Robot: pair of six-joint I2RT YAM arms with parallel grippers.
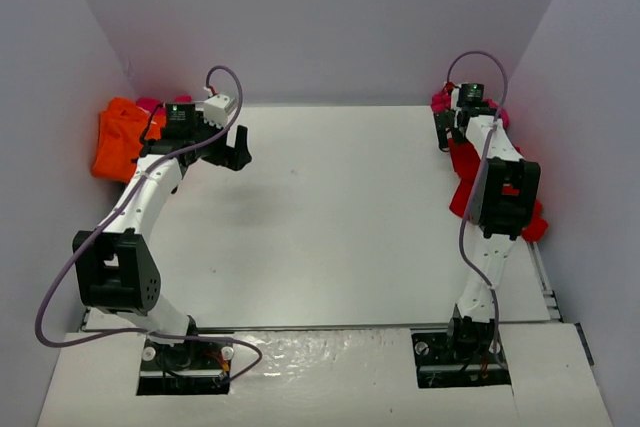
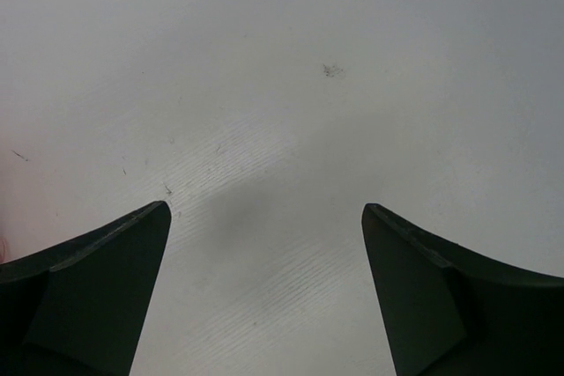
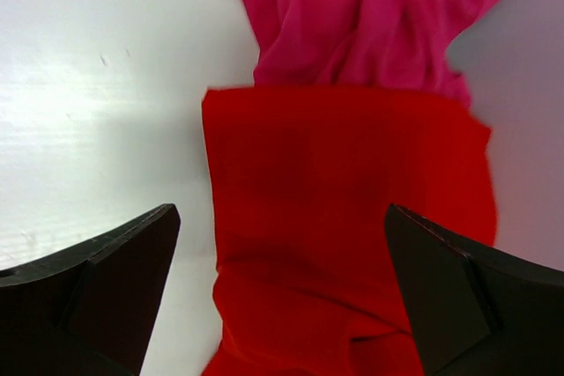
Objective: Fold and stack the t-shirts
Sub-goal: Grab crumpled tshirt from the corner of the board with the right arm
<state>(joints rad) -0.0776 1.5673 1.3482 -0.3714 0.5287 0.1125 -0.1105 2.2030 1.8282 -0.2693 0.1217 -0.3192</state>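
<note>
Red t-shirt (image 1: 461, 169) partly behind right arm (image 1: 505, 197); magenta t-shirt (image 3: 370, 15) cropped

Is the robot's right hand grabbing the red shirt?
No, the right gripper is wide open over the red t-shirt, and no cloth is pinched between its fingers.

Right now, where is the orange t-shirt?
In the top view, the orange t-shirt lies crumpled in the far left corner against the wall, beside the left gripper, with pink cloth just behind it.
</note>
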